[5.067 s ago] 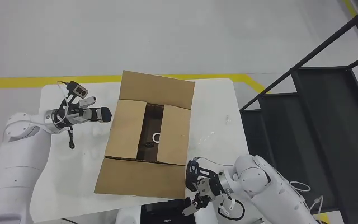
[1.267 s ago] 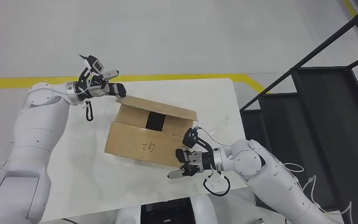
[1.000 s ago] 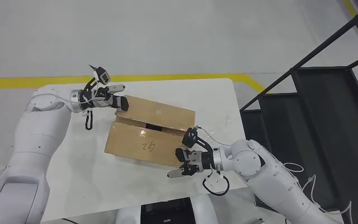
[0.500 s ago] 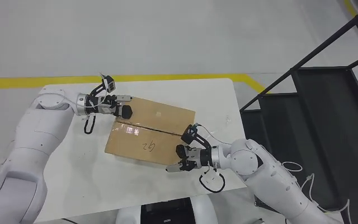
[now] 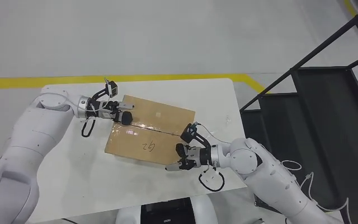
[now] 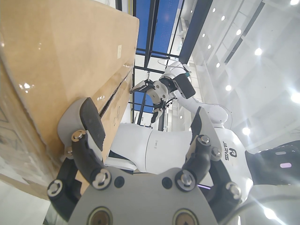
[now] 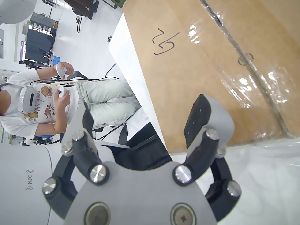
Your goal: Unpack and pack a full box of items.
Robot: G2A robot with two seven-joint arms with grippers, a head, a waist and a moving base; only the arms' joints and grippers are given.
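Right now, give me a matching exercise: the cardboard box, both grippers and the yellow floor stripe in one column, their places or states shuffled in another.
Things:
1 brown cardboard box
2 left gripper
3 right gripper
4 yellow floor stripe

Places or states:
A open, at the box's near right corner
B beyond the white table's far edge
C flaps closed, on the table
D open, at the box's far left corner

Pairs: 1-C, 2-D, 3-A, 4-B.

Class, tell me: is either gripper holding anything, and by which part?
Nothing is held. The left gripper and the right gripper are both open at the closed box, clamping no part.
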